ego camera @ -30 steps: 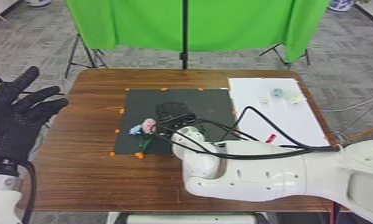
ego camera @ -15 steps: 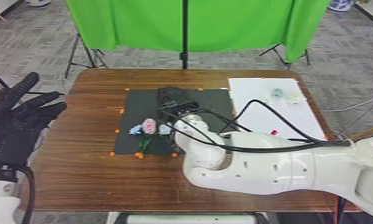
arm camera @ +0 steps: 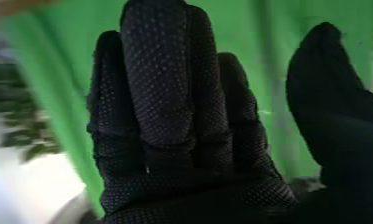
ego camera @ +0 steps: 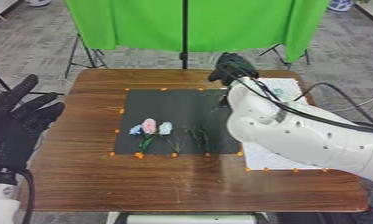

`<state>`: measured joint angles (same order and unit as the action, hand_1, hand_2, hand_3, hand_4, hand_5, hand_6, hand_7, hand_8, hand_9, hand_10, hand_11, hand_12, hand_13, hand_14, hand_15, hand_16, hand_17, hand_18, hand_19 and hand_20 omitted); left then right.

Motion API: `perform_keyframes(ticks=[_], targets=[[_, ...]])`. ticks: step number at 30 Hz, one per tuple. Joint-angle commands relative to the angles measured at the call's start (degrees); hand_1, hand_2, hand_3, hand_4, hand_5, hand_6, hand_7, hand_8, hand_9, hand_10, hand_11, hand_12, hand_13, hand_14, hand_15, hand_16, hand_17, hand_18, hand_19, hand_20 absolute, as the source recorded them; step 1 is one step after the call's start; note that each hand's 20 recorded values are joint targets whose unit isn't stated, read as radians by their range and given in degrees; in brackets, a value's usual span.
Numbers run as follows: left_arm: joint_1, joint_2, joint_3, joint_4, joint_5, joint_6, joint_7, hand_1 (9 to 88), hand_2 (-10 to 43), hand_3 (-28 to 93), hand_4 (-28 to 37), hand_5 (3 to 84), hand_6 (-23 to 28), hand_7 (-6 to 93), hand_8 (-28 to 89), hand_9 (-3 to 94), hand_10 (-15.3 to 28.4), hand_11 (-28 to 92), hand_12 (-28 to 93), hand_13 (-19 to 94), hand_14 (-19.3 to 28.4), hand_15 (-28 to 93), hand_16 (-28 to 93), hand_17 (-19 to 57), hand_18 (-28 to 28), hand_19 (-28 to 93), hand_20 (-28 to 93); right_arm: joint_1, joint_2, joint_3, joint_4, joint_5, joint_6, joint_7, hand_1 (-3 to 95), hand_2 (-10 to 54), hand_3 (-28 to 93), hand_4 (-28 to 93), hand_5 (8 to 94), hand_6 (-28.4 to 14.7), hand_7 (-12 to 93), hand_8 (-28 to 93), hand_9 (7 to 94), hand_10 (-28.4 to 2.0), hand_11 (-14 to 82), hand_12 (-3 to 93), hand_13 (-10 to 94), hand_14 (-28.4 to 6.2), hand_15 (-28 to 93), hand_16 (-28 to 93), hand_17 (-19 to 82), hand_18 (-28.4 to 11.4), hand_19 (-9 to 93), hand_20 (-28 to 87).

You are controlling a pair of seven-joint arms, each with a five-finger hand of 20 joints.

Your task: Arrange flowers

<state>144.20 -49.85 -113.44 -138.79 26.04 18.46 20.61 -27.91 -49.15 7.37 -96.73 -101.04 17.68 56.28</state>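
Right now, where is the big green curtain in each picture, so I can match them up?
Head view: the green curtain hangs across the far end, beyond the brown table.
Right wrist view: it is behind the right hand, showing between the fingers and the thumb.
Landmark in both: the right hand in its black glove, which the head view has near the table's far edge.

"What carries it all?"
"A rectangular brown wooden table (ego camera: 191, 192) with visible grain."
"And directly on it?"
"A flat black rectangular mat (ego camera: 187, 105), left of the middle."
"Anything to its right?"
"A flat white rectangular sheet (ego camera: 264, 159), just beside the mat. Small bright-orange patches (ego camera: 139, 155) dot the edges of both."
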Motion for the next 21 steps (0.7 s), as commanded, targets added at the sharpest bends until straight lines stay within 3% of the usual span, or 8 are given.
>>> perform_keyframes(ticks=[1, 3, 6, 13, 21], targets=[[-0.6, -0.75, 1.29, 0.13, 0.06, 0.87, -0.76, 19.5, 8.4, 77, -28.3, 29.8, 5.8, 17.6, -11, 34.1, 21.2, 30, 13, 26, 28.4, 60, -11, -6.8, 26.8, 57, 30, -2.3, 9.9, 3.9, 2.8, 3.9, -6.6, 1.7, 33.8, -7.4, 76, -25, 47.6, -1.7, 12, -11, 77.9, -14.5, 24.5, 15.4, 81, -7.8, 51, 16, 43, -19.8, 91, -10], [-0.6, -0.96, 1.17, 0.16, 0.42, 0.41, -1.15, 19.6, 8.4, 77, -28.3, 29.8, 5.8, 17.5, -11, 34.0, 21.2, 30, 13, 26, 28.4, 60, -11, -6.9, 26.7, 57, 30, -4.3, 10.9, 5.9, 2.8, 4.0, -8.0, 2.5, 33.5, -7.1, 76, -25, 46.5, -1.7, 12, -11, 77.8, -14.6, 24.5, 15.5, 81, -7.8, 51, 16, 43, -19.8, 91, -11], [-0.4, -0.97, 1.33, 0.04, 0.07, 0.59, -0.45, 19.6, 8.5, 77, -28.3, 29.7, 5.8, 17.4, -11, 33.9, 21.2, 30, 13, 26, 28.4, 60, -12, -6.9, 26.7, 57, 30, -5.4, 11.8, 6.4, 3.4, 5.3, -9.9, 2.9, 33.1, -6.8, 76, -25, 45.5, -1.6, 12, -11, 77.4, -14.7, 24.5, 15.4, 81, -8.0, 52, 16, 42, -19.9, 92, -11], [-0.9, -0.81, 2.07, 0.25, -0.01, 0.66, -0.19, 19.7, 8.5, 77, -28.3, 29.6, 5.8, 17.4, -11, 33.7, 21.1, 30, 12, 26, 28.4, 60, -12, -7.0, 26.5, 57, 29, -7.7, 11.1, 7.5, 4.7, 5.9, -13.2, 1.3, 33.4, -6.7, 76, -25, 44.7, -0.7, 12, -11, 76.6, -14.9, 24.5, 15.4, 80, -8.4, 52, 16, 42, -20.0, 91, -12], [-2.0, -0.29, 2.44, 0.55, -0.03, 0.25, -0.94, 19.8, 8.7, 77, -28.3, 29.6, 5.8, 17.5, -11, 33.5, 21.1, 30, 12, 26, 28.4, 60, -12, -6.6, 26.8, 59, 29, -7.4, 8.9, 4.5, 5.4, 3.4, -13.9, 1.1, 34.2, -7.3, 76, -25, 46.4, 0.6, 13, -12, 76.0, -14.8, 24.4, 15.4, 79, -8.5, 53, 16, 41, -19.9, 91, -12]])
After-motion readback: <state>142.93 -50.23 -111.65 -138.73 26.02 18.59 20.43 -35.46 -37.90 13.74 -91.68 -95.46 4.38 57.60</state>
